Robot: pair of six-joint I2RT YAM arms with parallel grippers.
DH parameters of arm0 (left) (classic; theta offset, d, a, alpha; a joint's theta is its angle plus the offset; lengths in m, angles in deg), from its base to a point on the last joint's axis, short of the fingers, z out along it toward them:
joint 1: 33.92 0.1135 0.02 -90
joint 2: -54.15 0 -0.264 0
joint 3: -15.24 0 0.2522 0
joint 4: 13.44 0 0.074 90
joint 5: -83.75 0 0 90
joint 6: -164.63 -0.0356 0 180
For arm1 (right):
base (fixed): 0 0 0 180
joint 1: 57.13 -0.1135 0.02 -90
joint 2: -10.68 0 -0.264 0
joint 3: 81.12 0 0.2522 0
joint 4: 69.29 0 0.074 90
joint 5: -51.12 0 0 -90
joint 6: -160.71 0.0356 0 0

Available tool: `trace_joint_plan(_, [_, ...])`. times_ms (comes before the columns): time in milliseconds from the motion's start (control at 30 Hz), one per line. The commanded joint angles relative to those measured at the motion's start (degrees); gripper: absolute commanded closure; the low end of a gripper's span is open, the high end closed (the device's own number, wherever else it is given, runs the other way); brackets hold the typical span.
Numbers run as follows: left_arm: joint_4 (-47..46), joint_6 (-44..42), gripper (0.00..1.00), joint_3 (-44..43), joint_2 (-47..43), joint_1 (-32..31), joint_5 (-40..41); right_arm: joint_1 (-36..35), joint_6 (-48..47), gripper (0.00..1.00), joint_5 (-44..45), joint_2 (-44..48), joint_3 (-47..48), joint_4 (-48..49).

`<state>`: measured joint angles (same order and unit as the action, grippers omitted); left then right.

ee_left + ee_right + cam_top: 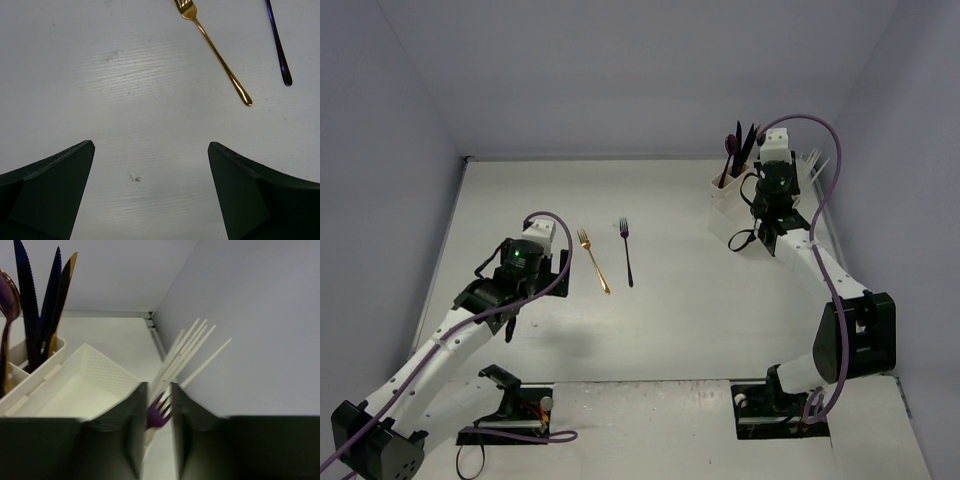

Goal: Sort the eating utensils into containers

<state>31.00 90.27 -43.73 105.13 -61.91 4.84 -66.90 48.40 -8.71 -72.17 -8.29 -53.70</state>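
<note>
A gold fork (593,262) (215,50) and a dark purple fork (627,252) (279,47) lie side by side on the table. My left gripper (544,274) (151,145) hangs open over bare table, just short of them. At the back right stands the white organizer: cup compartments (730,195) with dark knives (30,305), a purple spoon (7,295) and a gold knife (67,275), joined to a tray (107,372). My right gripper (772,190) (159,386) hovers there, jaws slightly apart, with a purple fork head (157,416) in the gap. White plastic utensils (185,350) (815,160) stand just beyond.
The enclosure's back and right walls (250,315) stand close behind the organizer. My right arm covers most of the tray in the top view. A purple cable (825,200) loops along it.
</note>
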Motion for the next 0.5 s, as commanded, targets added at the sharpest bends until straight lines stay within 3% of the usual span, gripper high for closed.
trace_joint_plan(0, [-1.3, -0.3, 0.04, -1.1, -0.4, 0.4, 1.1, 0.3, 3.9, 0.55, -0.6, 0.8, 1.1, 3.2])
trace_joint_plan(33, [-1.3, -0.3, 0.04, -1.1, -0.5, 0.4, 1.1, 0.3, 4.5, 0.47, -1.0, 1.3, 1.9, 2.5])
trace_joint_plan(200, [-1.4, -0.3, 0.03, -1.3, -0.9, 0.4, 1.1, -0.2, 9.4, 0.28, -7.5, 4.3, 7.4, -5.6])
trace_joint_plan(467, [-1.4, -0.3, 0.04, -1.4, -1.0, 0.4, 1.1, -5.1, 20.9, 0.21, -27.9, 4.4, 12.9, -19.4])
